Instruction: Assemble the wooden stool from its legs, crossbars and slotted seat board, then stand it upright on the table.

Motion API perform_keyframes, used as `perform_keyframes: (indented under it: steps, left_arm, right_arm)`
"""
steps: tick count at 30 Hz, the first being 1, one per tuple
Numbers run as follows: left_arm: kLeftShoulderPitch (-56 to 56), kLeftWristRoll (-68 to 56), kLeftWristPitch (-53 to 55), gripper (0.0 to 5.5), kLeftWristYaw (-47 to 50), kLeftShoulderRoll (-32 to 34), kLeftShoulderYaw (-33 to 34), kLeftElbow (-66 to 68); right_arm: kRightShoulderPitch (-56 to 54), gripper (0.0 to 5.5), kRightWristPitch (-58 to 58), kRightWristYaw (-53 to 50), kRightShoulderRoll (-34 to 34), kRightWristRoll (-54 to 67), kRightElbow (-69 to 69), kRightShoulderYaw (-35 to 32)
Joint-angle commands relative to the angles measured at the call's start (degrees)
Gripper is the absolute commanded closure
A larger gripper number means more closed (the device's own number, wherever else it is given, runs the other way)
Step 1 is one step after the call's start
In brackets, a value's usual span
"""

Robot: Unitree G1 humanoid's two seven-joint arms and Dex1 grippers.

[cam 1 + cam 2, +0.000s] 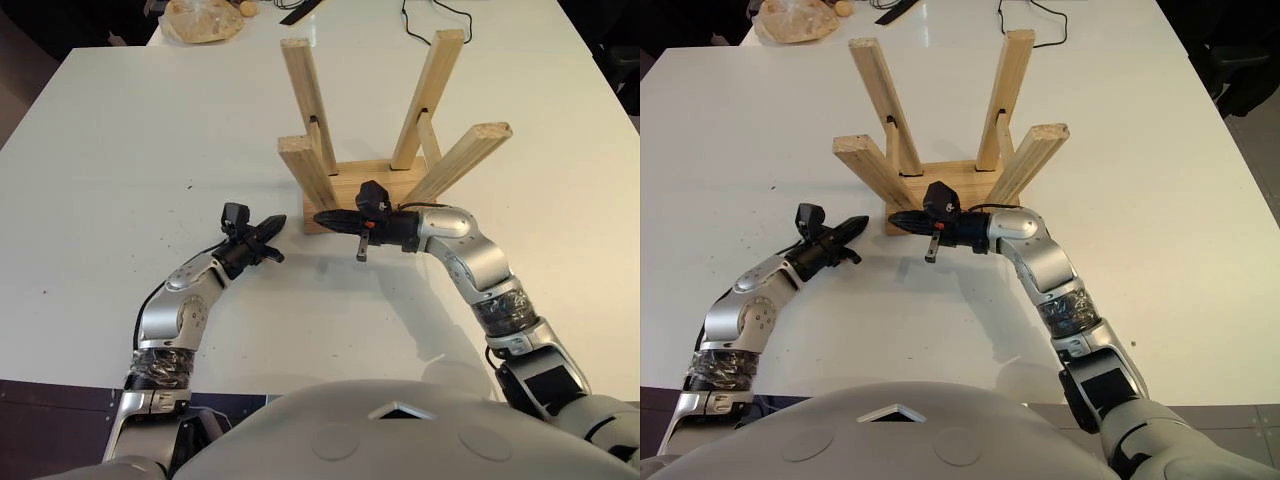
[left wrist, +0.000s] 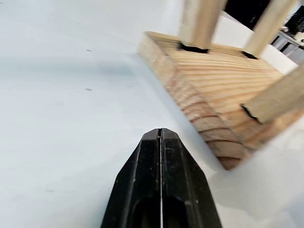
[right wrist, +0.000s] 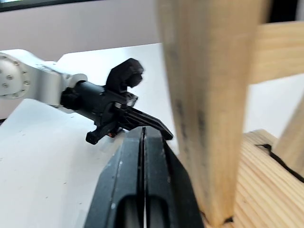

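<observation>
The wooden stool rests upside down on the white table, its seat board (image 1: 375, 172) flat on the surface and several legs (image 1: 430, 88) pointing up and splaying outward. Short crossbars (image 1: 318, 132) join the legs near the board. My right gripper (image 1: 322, 217) is shut and empty, its tip over the board's front left corner, close beside the front left leg (image 3: 209, 95). My left gripper (image 1: 275, 228) is shut and empty too, low over the table just left of that corner (image 2: 223, 147), tip pointing at it. The two tips are a short gap apart.
A clear plastic bag (image 1: 205, 18) with brownish contents lies at the table's far left edge. A black cable (image 1: 420, 30) runs behind the stool. Open white table (image 1: 120, 150) spreads to the left, right and front of the stool.
</observation>
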Motion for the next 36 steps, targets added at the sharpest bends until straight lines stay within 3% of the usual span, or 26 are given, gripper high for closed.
perform_keyframes:
  steps: [1, 3, 6, 9, 12, 19, 36]
  left_arm:
    - [2.93, 4.08, 1.86, 5.48, 3.9, -0.22, 1.36, 6.2]
    - [3.17, 4.41, 1.61, 5.48, 4.03, -0.41, 1.76, 6.49]
    - [4.22, 4.6, 1.62, 5.48, 3.23, -0.2, 1.61, 5.75]
    - [6.39, 4.4, 1.79, 5.48, 0.49, 0.69, -0.1, 2.88]
    - [8.26, 4.28, 2.48, 5.48, -2.27, 1.24, -2.51, -0.71]
    - [5.01, 6.1, 3.32, 5.48, -4.1, 1.92, -5.44, 0.28]
    - [3.91, 8.04, 3.5, 5.48, -2.89, 0.16, -7.25, 1.52]
  right_arm:
    - [4.87, 5.5, 5.9, -0.84, -1.02, 6.31, -10.17, -3.01]
    - [8.99, 5.5, 9.41, 2.24, -5.25, 11.24, -15.34, -5.26]
    - [17.26, 5.5, 9.5, 10.6, -17.14, 12.83, -18.2, -8.47]
    - [16.58, 5.5, 4.35, 6.6, -23.64, 5.46, -6.81, -14.34]
    - [4.93, 5.5, -2.3, -5.86, -24.15, -4.75, 12.93, -16.42]
    - [-1.27, 5.5, -12.88, -9.62, -20.47, -16.17, 28.92, -8.97]
    - [6.72, 5.5, -8.74, -1.96, -23.78, -14.45, 16.49, -9.01]
